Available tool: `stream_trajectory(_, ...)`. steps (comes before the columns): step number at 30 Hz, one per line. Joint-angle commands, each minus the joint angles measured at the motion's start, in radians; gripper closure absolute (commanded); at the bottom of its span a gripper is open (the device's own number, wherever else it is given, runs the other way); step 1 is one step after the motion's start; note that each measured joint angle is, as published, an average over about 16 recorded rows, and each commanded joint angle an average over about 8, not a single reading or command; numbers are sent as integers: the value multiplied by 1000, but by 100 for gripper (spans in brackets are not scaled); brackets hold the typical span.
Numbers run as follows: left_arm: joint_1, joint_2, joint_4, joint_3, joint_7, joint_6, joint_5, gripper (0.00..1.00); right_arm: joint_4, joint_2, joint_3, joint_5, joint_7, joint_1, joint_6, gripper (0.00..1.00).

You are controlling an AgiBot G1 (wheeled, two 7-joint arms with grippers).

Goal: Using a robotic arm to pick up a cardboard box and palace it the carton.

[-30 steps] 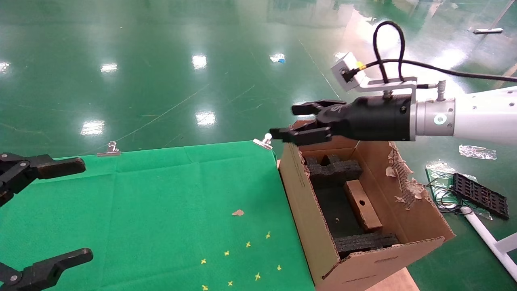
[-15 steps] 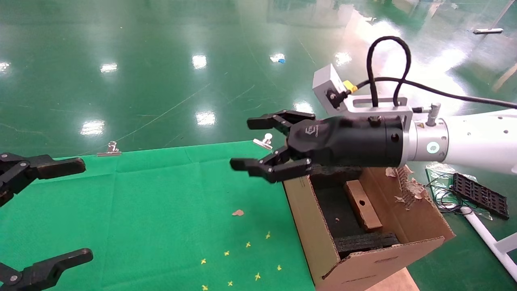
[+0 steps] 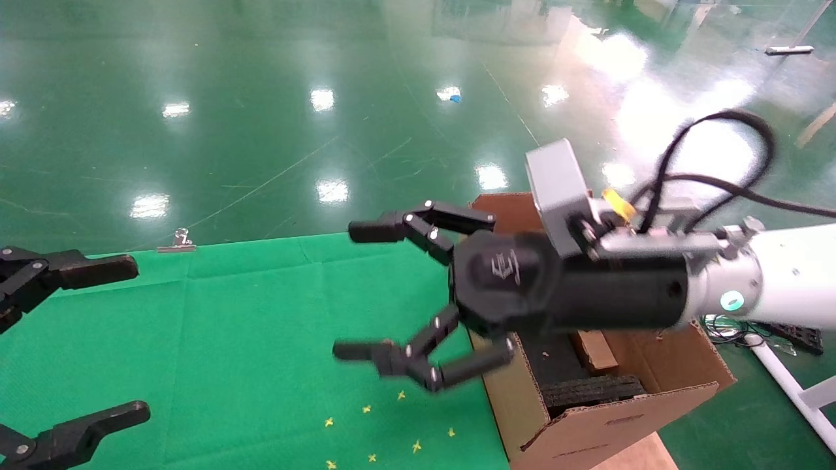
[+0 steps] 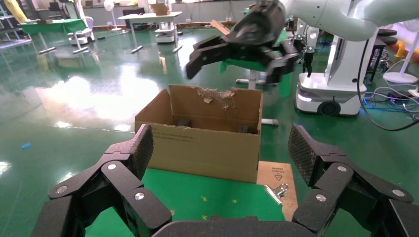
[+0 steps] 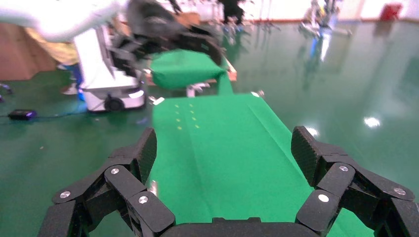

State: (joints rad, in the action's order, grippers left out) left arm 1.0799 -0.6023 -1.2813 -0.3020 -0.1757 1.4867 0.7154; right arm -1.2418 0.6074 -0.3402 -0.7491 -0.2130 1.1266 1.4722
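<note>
Box (image 3: 595,349) lies inside the carton (image 3: 614,427) on the black foam, at about 4 o'clock in the head view, mostly hidden behind the right arm; only one brown end shows. Nothing touches it.

Change over the last second — the right hand (image 3: 366,294) was over the carton's far wall with its fingers already wide apart; it has since swung out toward 9 o'clock and risen, and now hangs over the green tabletop (image 3: 248,339) just beside the carton's near wall. Fingers spread wide, nothing between them. The right wrist view agrees: open fingers, bare green cloth ahead.

Reading: the placing looks done — box in the carton, released, arm retreating from it. What remains is probably only parking the arm. Risk is small; the black gripper body passes close over the carton's rim, so a low sweep could nudge the carton.

Left hand (image 3: 72,339) sits at 8 o'clock over the tabletop's edge, fingers wide apart and empty, unmoved across the frames.
</note>
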Motion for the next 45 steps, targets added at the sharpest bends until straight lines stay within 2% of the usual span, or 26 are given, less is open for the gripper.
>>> stream_trajectory(1, 0, 0, 0, 0, 0, 0, 0, 0, -26, 2, 38, 11, 16, -32, 14, 0)
stream_trajectory(8, 0, 0, 0, 0, 0, 0, 0, 0, -70, 6, 101, 32, 37, -88, 39, 0)
stream_trajectory(45, 0, 0, 0, 0, 0, 0, 0, 0, -43, 4, 62, 19, 26, -54, 24, 0)
